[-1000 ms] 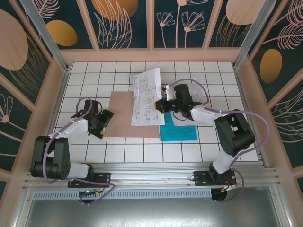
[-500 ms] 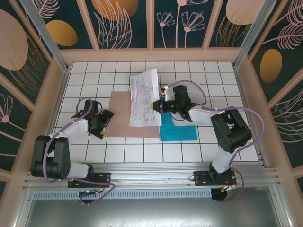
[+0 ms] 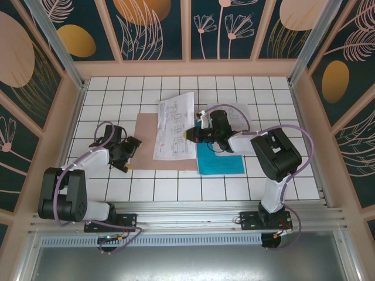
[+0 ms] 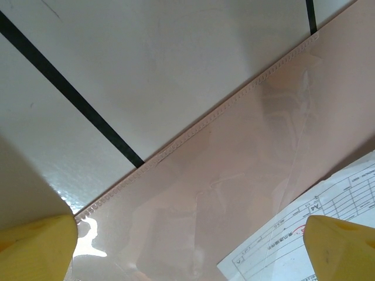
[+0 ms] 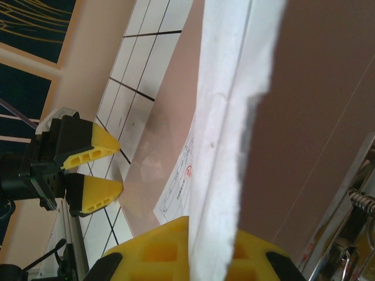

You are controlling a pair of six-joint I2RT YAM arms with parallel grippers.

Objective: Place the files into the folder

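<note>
Right gripper (image 3: 192, 134): closed, its yellow fingers pinching the right-hand edge of the white printed sheets; it reaches left across the table from its base, low over the folder's right side.
Left gripper (image 3: 133, 154): fully spread and holding nothing; it sits low at the folder's left edge. In the left wrist view (image 4: 187, 252) its two yellow fingertips stand far apart, with the folder's edge running diagonally between them. From the right wrist camera (image 5: 111, 170) the same two tips show clearly parted.
Tiled table (image 3: 105, 99): white tiles with dark grout lines, walled by a wooden frame and patterned panels.
Folder (image 3: 147, 137): brownish-pink see-through plastic, lying flat near the middle of the table, between the two grippers. Its left portion is bare. Close up (image 4: 246, 175) its surface looks glossy, with a finely notched border against the tile.
White printed sheets (image 3: 174, 126): a stack with black line drawings and tables, lying tilted across the folder's right portion; the far end overhangs the folder onto the tiles. In the right wrist view (image 5: 222, 117) the stack appears edge-on, running down to the yellow finger.
Teal sheet (image 3: 222, 161): flat on the tiles just beside the folder's near right corner, partly under the right arm.
Metal clip (image 5: 358, 202): small wire piece at the right border of the right wrist view, next to brownish-pink plastic.
</note>
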